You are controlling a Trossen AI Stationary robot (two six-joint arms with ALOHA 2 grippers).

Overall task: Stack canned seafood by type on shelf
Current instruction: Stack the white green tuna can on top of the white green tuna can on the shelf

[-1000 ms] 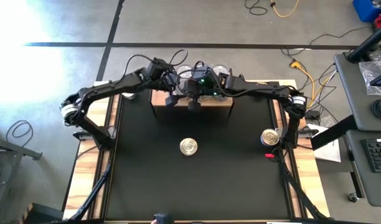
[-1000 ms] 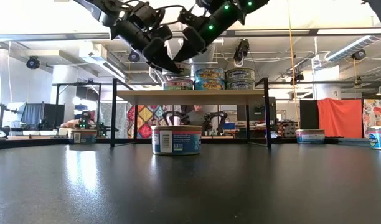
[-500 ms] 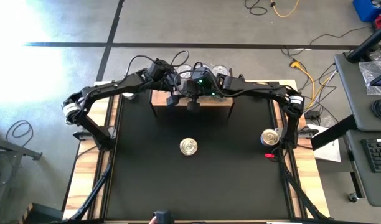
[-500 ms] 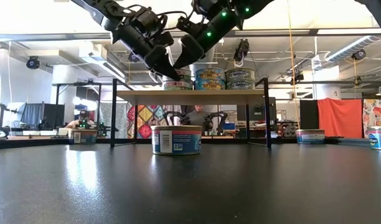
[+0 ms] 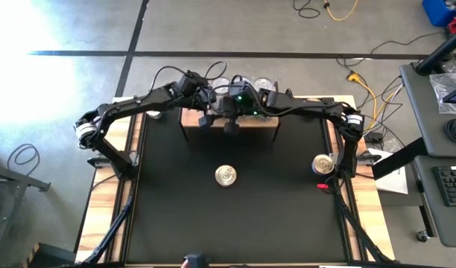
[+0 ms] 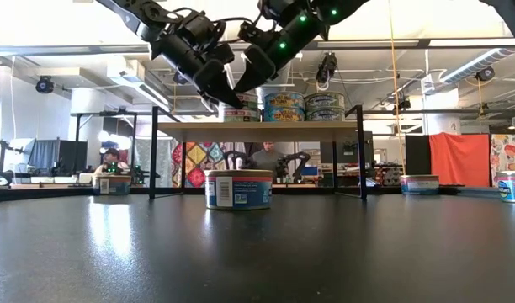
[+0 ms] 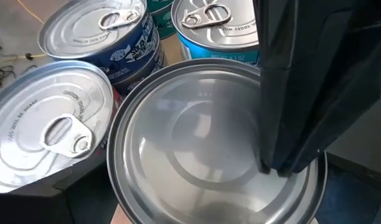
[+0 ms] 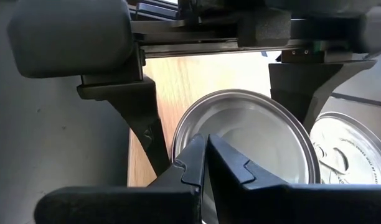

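While one blue-label tin (image 6: 239, 188) waits on the desk (image 6: 257, 252) before the shelf (image 6: 257, 131), left gripper (image 6: 226, 94) jaws stand spread around a silver-lidded tin (image 8: 243, 146) just left of the shelf's middle; right gripper (image 6: 245, 80) jaws, pressed together, rest on its lid. Best lift straight up, avoiding neighbouring stacks (image 6: 306, 107).
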